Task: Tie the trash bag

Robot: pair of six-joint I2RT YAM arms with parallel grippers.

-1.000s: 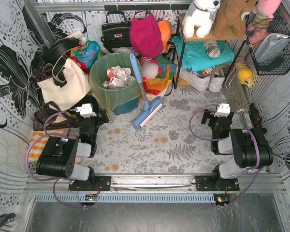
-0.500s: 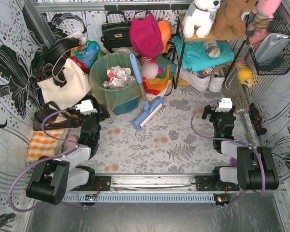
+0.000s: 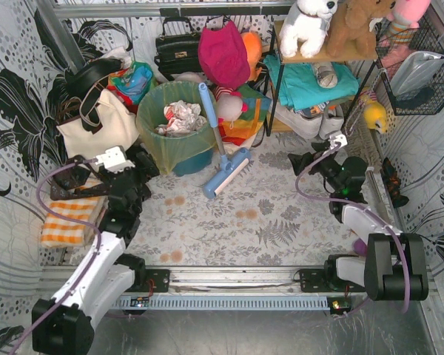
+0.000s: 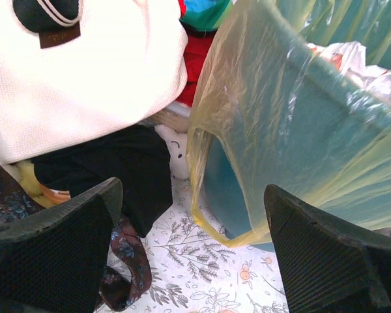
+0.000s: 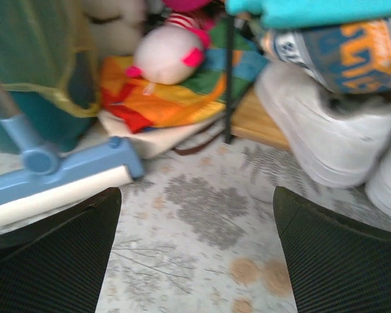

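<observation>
The trash bag (image 3: 160,140) is thin yellow plastic lining a round teal bin, its rim folded down over the outside, with crumpled paper (image 3: 179,117) inside. In the left wrist view the trash bag (image 4: 280,111) fills the upper right, its loose lower hem hanging just above the floor. My left gripper (image 3: 139,164) is raised beside the bin's left side, open and empty (image 4: 190,218). My right gripper (image 3: 305,161) is out at the right, pointing left, open over bare floor (image 5: 195,218). The trash bag (image 5: 45,65) shows far off at that view's top left.
A cream tote bag (image 3: 96,126) leans just left of the bin, a dark strap (image 4: 127,261) on the floor under my left jaws. A blue floor roller (image 3: 226,174) leans against the bin's right side. Shelf with shoes (image 3: 311,122), plush toys and an orange checked cloth (image 3: 63,222) surround the floor.
Both arms have lifted their grippers, their elbows moving back. The left gripper has risen and moved slightly left; the right gripper has risen and turned left. Both stayed open.
</observation>
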